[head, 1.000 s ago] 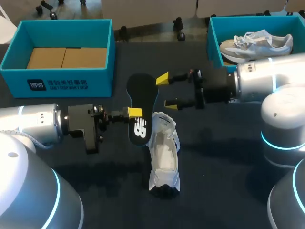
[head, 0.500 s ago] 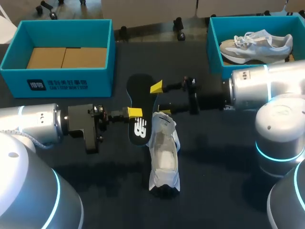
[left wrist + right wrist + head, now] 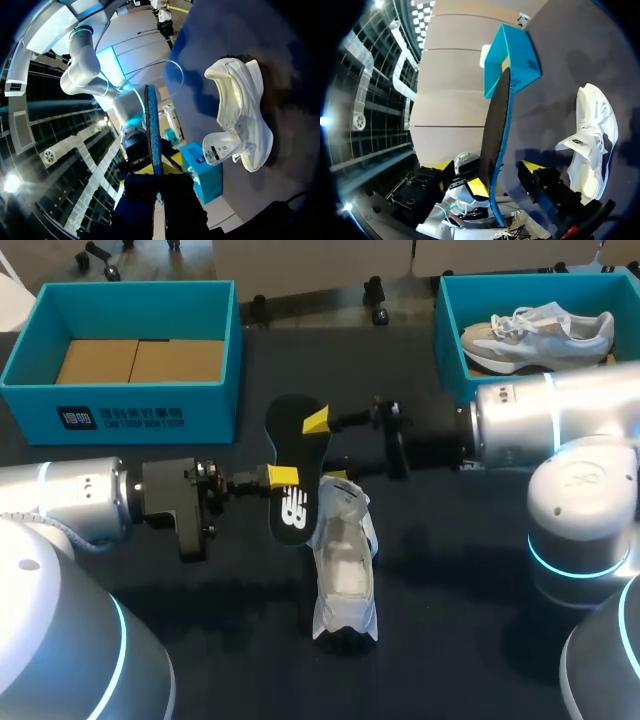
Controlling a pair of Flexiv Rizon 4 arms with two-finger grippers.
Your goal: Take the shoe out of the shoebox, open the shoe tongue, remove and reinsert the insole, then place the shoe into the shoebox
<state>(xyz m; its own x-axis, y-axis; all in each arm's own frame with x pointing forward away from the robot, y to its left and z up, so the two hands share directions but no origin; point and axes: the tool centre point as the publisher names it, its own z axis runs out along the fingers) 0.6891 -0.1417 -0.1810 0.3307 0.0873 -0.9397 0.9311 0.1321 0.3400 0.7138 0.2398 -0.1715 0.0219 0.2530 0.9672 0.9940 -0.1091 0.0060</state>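
The black insole (image 3: 293, 445) is held off the table, my left gripper (image 3: 283, 478) shut on its edge near the middle. In the left wrist view the insole (image 3: 151, 125) rises edge-on from that gripper (image 3: 157, 172). My right gripper (image 3: 325, 450) comes in from the right, open, one yellow tip over the insole and the other beside the shoe. From the right wrist, the insole (image 3: 496, 145) stands between the spread fingers of that gripper (image 3: 505, 177), close to one tip and apart from the other. The white shoe (image 3: 345, 560) lies on the dark table below, its tongue pulled up.
A teal shoebox (image 3: 140, 405) with brown cardboard inside stands at the back left. A second teal box (image 3: 447, 335) at the back right holds another pale shoe (image 3: 540, 328). Dark tabletop lies in front of the white shoe.
My right arm has moved left, bringing its fingers around the insole's far half, and they have narrowed a little. The left arm and the insole have stayed put.
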